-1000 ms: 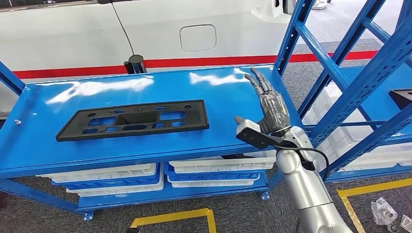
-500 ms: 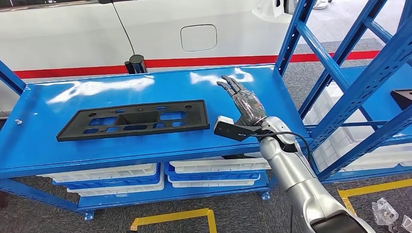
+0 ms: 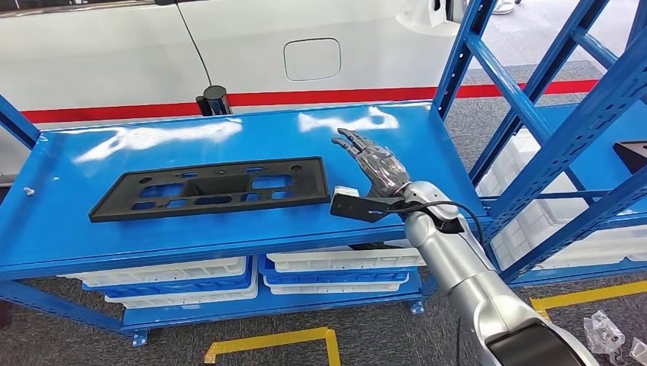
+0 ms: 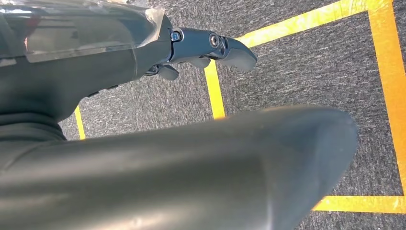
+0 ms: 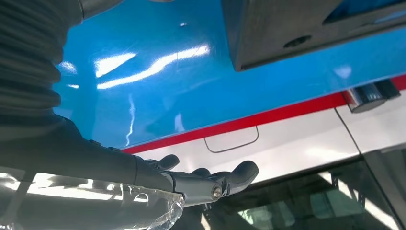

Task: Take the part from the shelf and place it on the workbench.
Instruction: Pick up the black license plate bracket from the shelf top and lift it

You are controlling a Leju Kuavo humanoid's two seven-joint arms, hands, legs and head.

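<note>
Black plastic, the part (image 3: 210,189) is lying flat on the bench (image 3: 366,221), left of the right hand (image 3: 379,168), which is hovering with fingers spread, holding nothing. It's looking stiff, light and thin; the near long edge is probably the best grip.

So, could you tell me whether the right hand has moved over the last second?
Yes. The right hand has swung toward the black part lying on the blue workbench, away from the shelf upright, and it is empty.
</note>
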